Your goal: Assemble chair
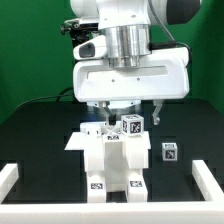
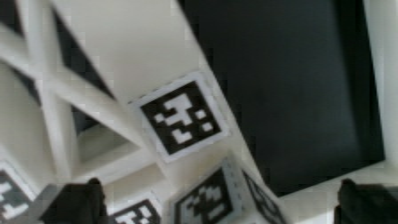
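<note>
The chair parts (image 1: 112, 160) are matte white slabs and blocks with black-and-white tags, standing together at the middle of the black table. A tagged block (image 1: 131, 125) sits on top of them. My gripper (image 1: 128, 114) hangs right above this block with the jaws spread wide, one finger on each side. In the wrist view the dark fingertips (image 2: 75, 202) stand far apart, and the tagged white block (image 2: 267, 195) lies between them without touching either. A slanted white slab with a large tag (image 2: 183, 117) fills the middle of that view. Nothing is held.
A small separate white piece with a tag (image 1: 170, 151) lies on the table to the exterior view's right of the chair parts. A low white border rail (image 1: 10, 178) runs along the table's edges on both sides. A green wall stands behind.
</note>
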Robot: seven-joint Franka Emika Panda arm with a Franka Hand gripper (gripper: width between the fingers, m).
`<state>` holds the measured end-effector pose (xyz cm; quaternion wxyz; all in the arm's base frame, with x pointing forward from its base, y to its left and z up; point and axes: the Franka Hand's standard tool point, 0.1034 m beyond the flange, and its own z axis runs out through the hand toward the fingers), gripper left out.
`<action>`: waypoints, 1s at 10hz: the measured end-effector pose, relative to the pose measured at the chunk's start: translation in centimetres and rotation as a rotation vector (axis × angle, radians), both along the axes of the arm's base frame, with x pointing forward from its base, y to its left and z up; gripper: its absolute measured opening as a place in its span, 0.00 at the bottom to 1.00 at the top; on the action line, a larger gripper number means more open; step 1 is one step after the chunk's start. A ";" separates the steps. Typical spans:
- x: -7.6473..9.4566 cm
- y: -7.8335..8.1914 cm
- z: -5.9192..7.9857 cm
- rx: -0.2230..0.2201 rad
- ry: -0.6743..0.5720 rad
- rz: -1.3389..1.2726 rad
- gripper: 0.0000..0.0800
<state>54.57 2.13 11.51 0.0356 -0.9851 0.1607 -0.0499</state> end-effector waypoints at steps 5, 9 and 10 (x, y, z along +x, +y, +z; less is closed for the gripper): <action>0.3 0.2 -0.5 -0.043 0.020 0.252 0.65; 0.3 0.4 -0.6 -0.010 0.035 -0.054 0.35; 0.4 0.6 -0.5 -0.001 0.037 -0.182 0.35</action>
